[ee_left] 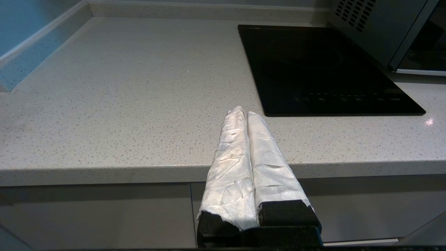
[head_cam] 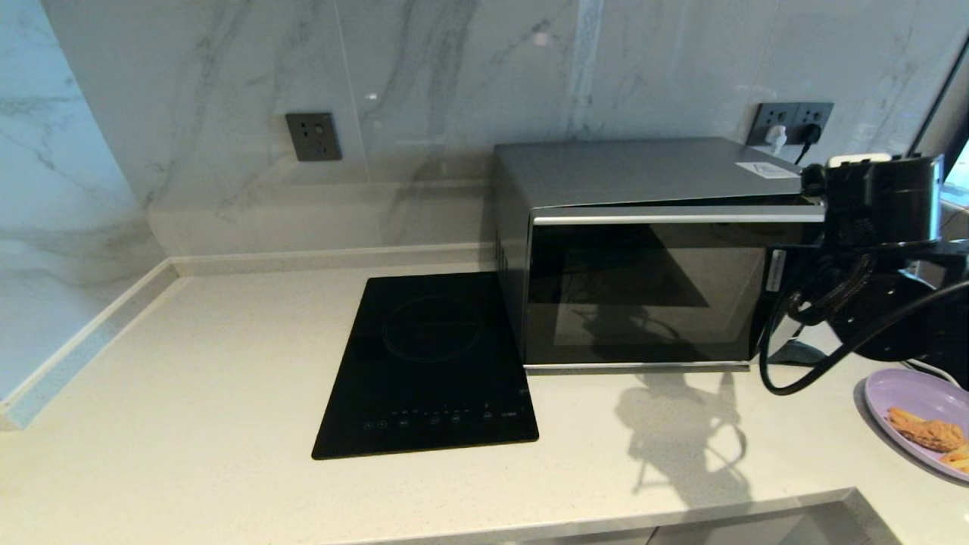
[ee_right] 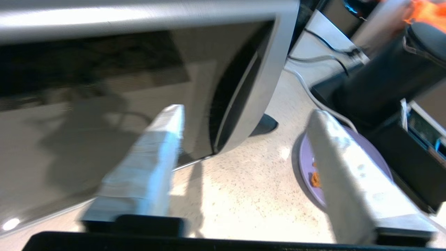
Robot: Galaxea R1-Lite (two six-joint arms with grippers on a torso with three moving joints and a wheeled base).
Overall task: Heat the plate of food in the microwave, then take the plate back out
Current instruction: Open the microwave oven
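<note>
The right gripper (ee_right: 244, 118) is spread wide, its two white-wrapped fingers (ee_right: 146, 164) standing well apart, one in front of the dark glass door and the other over the near side of the plate of food (ee_right: 369, 157). It hangs just off the handle side of the microwave (head_cam: 643, 250), at the door's right edge, and I cannot tell whether either finger touches the curved silver handle (ee_right: 251, 87). The door looks slightly ajar at the top, with a thin dark gap under the silver lid. The lilac plate (head_cam: 908, 401) sits on the worktop (head_cam: 189, 393) near its right edge, just in front of and to the right of the microwave, with the breaded piece and the fries on it. The microwave itself stands toward the back of the worktop, right of the middle, and a flat black induction hob (head_cam: 428, 363) lies flush against its left side. Over on the other side, the left gripper (ee_left: 244, 115) has its wrapped fingers pressed together on nothing, held well above the worktop near its front edge, left of the hob. A black appliance (ee_right: 383, 80) stands on the worktop beyond the plate.
</note>
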